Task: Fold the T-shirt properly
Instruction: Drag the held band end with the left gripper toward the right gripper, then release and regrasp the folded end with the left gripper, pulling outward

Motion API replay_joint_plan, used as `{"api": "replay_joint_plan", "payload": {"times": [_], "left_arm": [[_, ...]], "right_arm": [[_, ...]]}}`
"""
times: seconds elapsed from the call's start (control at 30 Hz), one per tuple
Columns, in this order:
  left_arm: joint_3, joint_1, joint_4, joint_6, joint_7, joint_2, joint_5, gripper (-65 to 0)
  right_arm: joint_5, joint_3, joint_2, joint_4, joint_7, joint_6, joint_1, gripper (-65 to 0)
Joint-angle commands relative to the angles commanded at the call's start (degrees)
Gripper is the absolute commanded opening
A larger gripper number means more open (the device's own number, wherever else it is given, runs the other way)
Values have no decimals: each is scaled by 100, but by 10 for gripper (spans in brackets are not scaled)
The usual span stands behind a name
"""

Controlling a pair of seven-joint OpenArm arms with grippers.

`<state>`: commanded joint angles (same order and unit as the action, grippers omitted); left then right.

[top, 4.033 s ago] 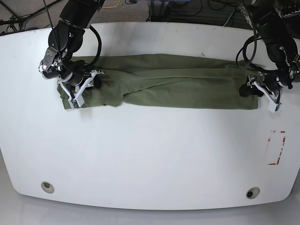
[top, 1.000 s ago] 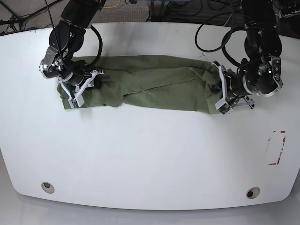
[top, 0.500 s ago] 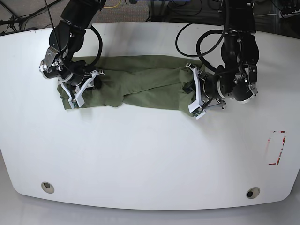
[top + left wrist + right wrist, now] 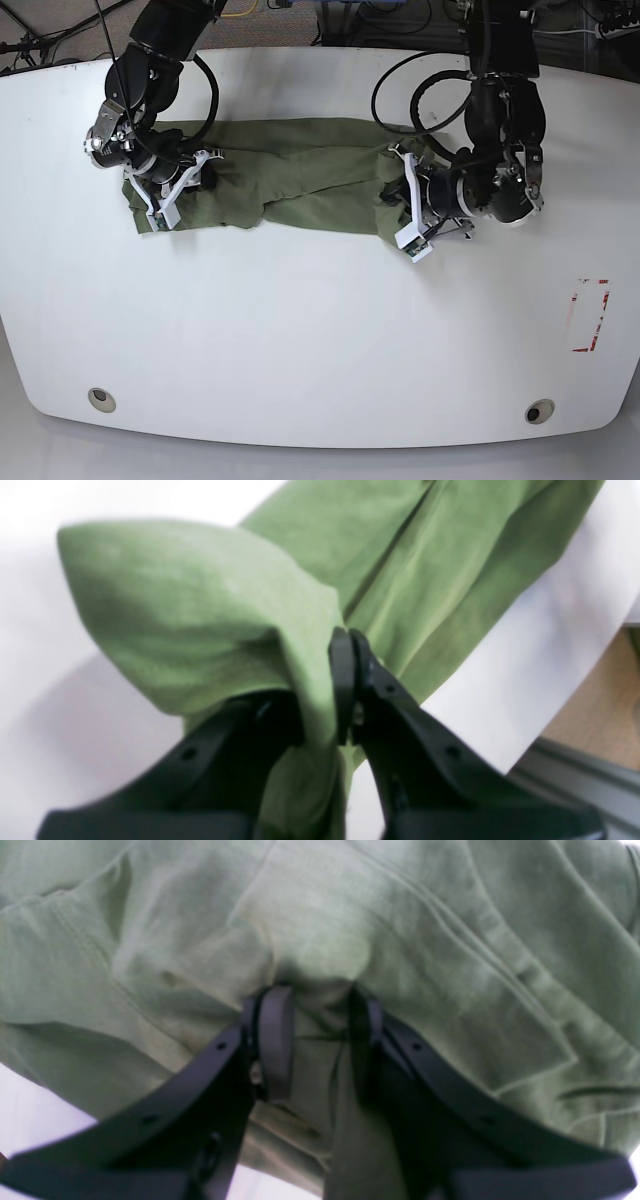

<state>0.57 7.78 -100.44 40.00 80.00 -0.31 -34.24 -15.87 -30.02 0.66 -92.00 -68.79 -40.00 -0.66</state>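
The base view alone shows the T-shirt (image 4: 300, 185) whole — a long olive band lying across the far half of the white table (image 4: 300, 340). Close up, the left gripper (image 4: 345, 690) pinches a soft, rounded fold of cloth lifted off the table; the right gripper (image 4: 312, 1040) clamps bunched, seamed fabric at the band's other end — both arms bent down over it.
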Motion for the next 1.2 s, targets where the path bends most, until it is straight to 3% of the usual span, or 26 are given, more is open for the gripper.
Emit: {"api": "replay_joint_plan", "payload": {"times": [0.17,0.23,0.53,0.87,1.0,1.2], "left_arm": [[-316,211,-26,0,0,202,0,-303],[-475,290,-123,0,0,255,0,-274],[-967,633,-607,0,0,387,35,-271],[659,545,-554,0,0,-440,44,-272],[1257,316,-422,0,0,-615,9,-272],[1354,149,-35,0,0,-747,0,-278]], "right_arm": [[0,211,9,0,0,0,-9,-468],[0,299,9,0,0,0,0,-468],[0,396,0,0,0,0,9,-468],[0,396,0,-18,0,0,-18,-468],[0,387,9,-26,0,0,-9,-468],[0,387,0,-26,0,0,-18,-468]]}}
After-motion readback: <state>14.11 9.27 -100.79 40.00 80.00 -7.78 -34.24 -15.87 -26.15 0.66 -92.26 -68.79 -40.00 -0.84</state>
